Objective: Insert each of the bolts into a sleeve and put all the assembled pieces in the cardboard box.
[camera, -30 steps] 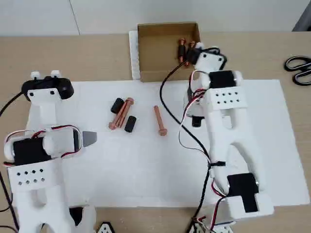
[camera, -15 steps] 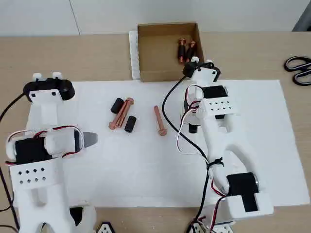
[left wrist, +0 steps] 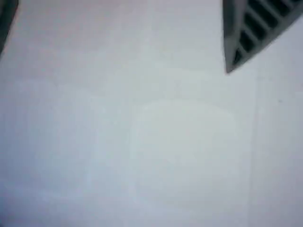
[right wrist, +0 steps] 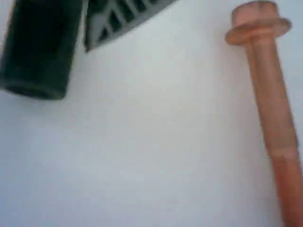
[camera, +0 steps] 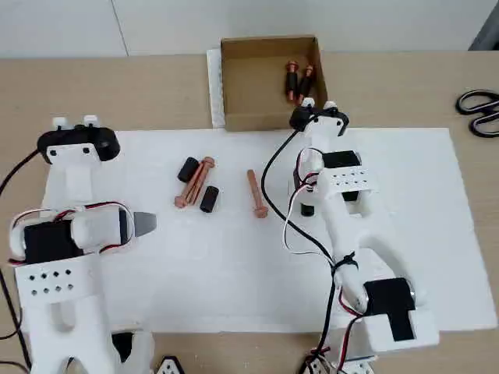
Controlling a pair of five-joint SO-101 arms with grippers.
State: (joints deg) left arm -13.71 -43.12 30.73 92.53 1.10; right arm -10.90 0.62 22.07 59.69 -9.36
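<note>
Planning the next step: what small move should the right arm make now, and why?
Probably keep the right arm's gripper closed on its black sleeve, ready for the single bolt: it lies loose on the mat next to that arm, and two assembled pieces are already in the box.

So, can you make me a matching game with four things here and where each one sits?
Things:
1 scissors
2 lone bolt
3 sleeved bolts
4 pair of bare bolts

Places:
A inside the cardboard box
B on the wooden table, off the white sheet
C between two black sleeves
D by itself on the white sheet

Pairs: 1-B, 2-D, 3-A, 4-C.
</note>
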